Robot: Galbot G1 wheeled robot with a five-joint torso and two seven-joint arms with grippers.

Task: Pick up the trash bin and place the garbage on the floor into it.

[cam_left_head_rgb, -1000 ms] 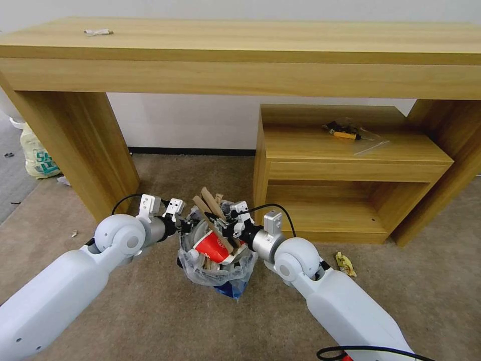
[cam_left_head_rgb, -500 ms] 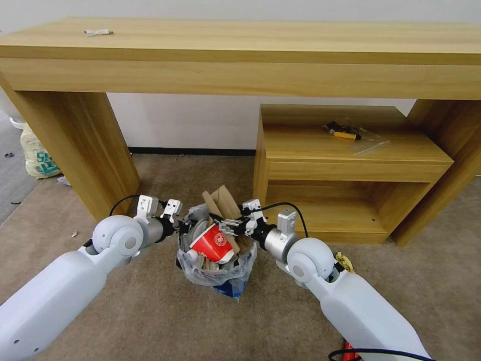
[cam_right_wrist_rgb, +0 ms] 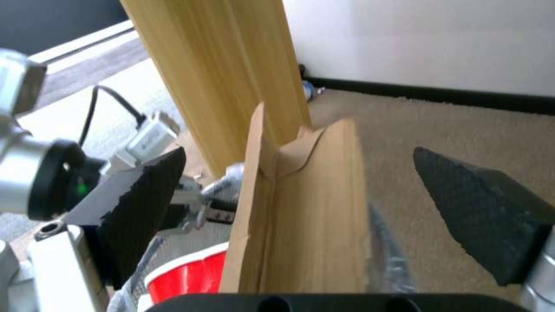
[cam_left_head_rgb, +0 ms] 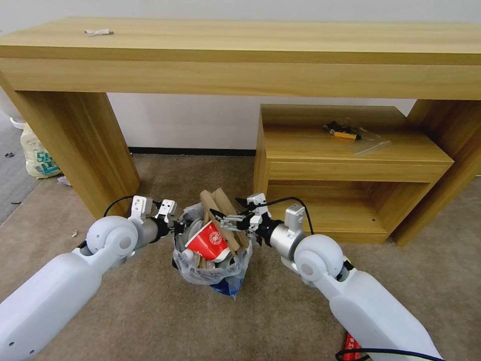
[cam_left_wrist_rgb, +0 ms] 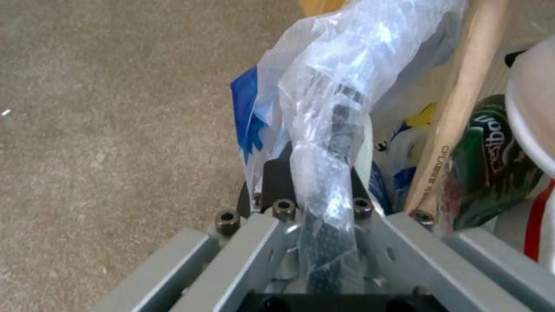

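small round black trash bin point(cam_left_head_rgb: 213, 263) with crinkly whitish bag on beige carpet floor point(cam_left_head_rgb: 150, 311), left gripper point(cam_left_head_rgb: 176, 229) clamped on its bagged rim, right gripper point(cam_left_head_rgb: 231, 216) spread apart around brown cardboard point(cam_left_head_rgb: 223, 218), bin's insides mostly buried

Trash bin point(cam_left_head_rgb: 213, 263) upright on floor point(cam_left_head_rgb: 150, 311), garbage point(cam_left_head_rgb: 216, 235) heaped inside.

A wooden desk point(cam_left_head_rgb: 240, 55) and low cabinet point(cam_left_head_rgb: 345, 165) stand against a white wall point(cam_left_head_rgb: 185, 123).
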